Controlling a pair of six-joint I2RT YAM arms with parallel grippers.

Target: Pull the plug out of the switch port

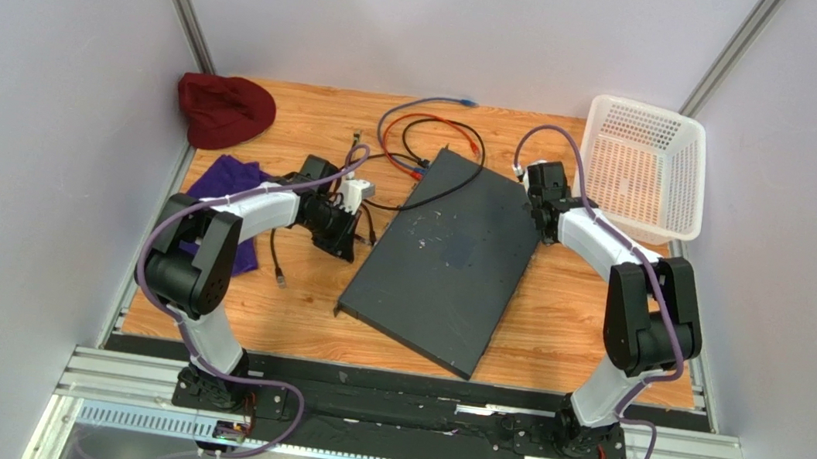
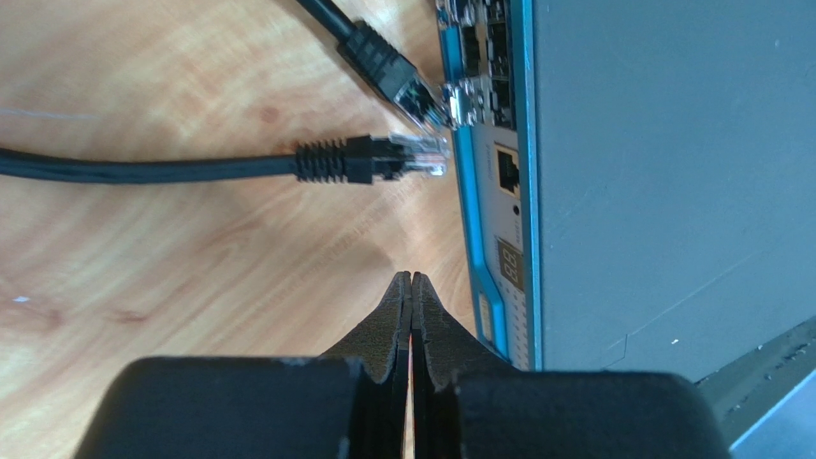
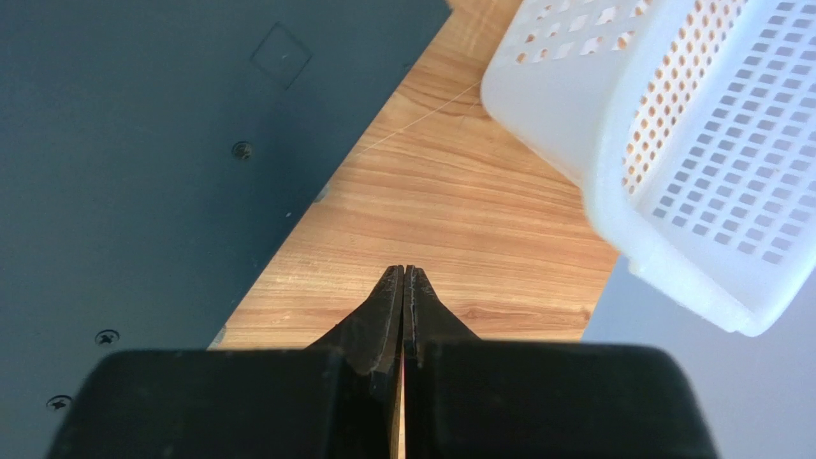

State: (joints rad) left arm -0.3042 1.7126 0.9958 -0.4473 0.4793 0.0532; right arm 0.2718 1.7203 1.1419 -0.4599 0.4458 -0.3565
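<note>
The switch (image 1: pixel 445 258) is a large flat dark grey box lying at an angle mid-table. In the left wrist view its blue-trimmed port face (image 2: pixel 471 191) runs top to bottom. One black cable's clear plug (image 2: pixel 419 155) lies loose on the wood, its tip just short of the face. A second black plug (image 2: pixel 402 88) slants in and lies by the face, its clear tip not in a port. My left gripper (image 2: pixel 412 277) is shut and empty, below both plugs, and also shows from above (image 1: pixel 356 221). My right gripper (image 3: pixel 404 271) is shut and empty over bare wood by the switch's far right corner (image 1: pixel 537 175).
A white mesh basket (image 1: pixel 644 165) stands at the back right, close to my right gripper (image 3: pixel 670 124). A dark red cloth (image 1: pixel 223 107) and a purple cloth (image 1: pixel 230 178) lie at the left. Red, black and blue cables (image 1: pixel 426 126) loop behind the switch.
</note>
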